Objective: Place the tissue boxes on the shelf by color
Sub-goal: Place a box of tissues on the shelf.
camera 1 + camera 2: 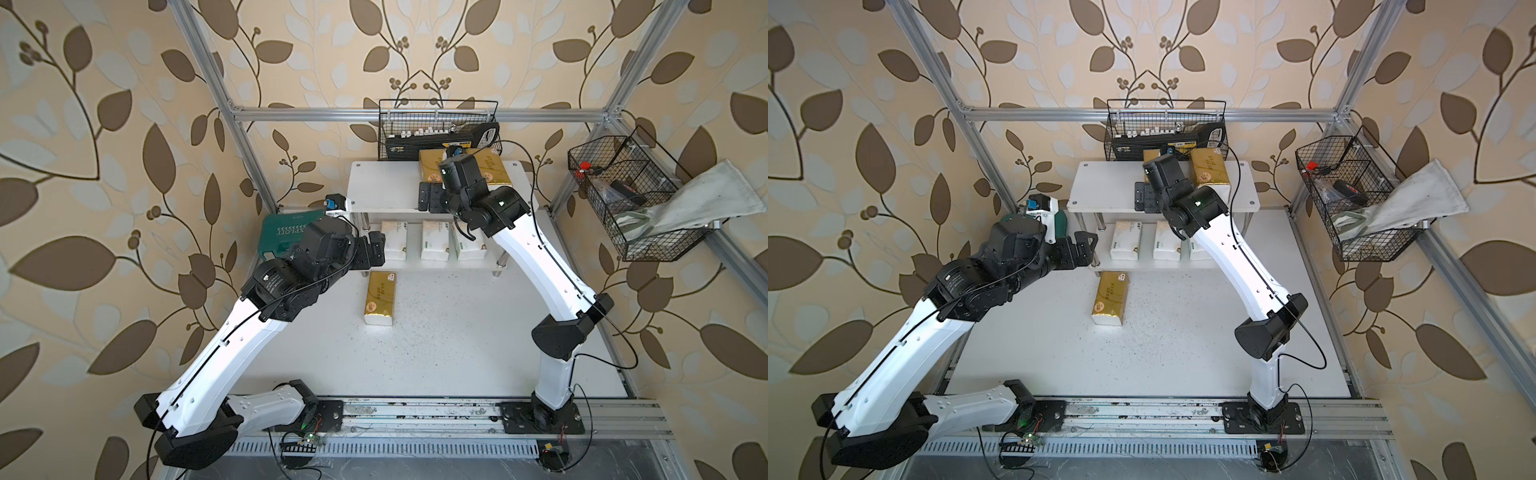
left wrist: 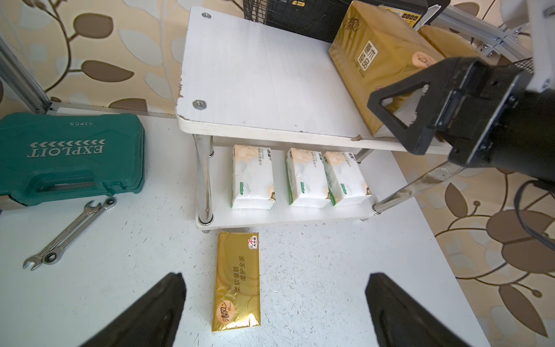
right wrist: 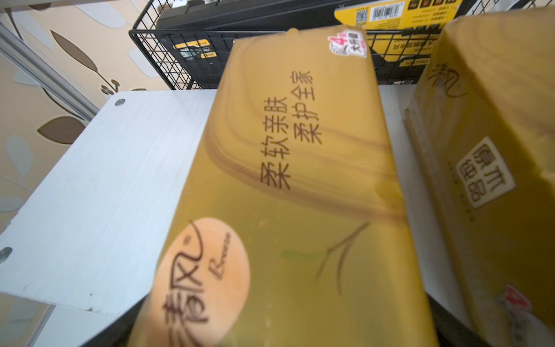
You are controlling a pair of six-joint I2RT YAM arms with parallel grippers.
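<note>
The shelf [image 1: 382,187] [image 2: 255,75] has three white tissue boxes [image 1: 394,240] [image 1: 435,240] [image 1: 469,245] in a row on its lower board. Two gold tissue boxes lie on the top board, one at the right [image 1: 492,168] [image 3: 486,150] and one [image 3: 285,180] under my right gripper [image 1: 432,197]. That gripper is open, with its jaws on either side of the box's near end. Both right fingers show beside the box. Another gold box [image 1: 380,297] [image 2: 237,282] lies on the table before the shelf. My left gripper [image 2: 277,300] [image 1: 372,253] hangs open above it.
A teal tool case [image 2: 69,156] and two wrenches [image 2: 69,231] lie left of the shelf. A black wire basket [image 1: 436,124] stands close behind the top board. Another basket [image 1: 631,199] with a cloth [image 1: 706,195] hangs on the right frame.
</note>
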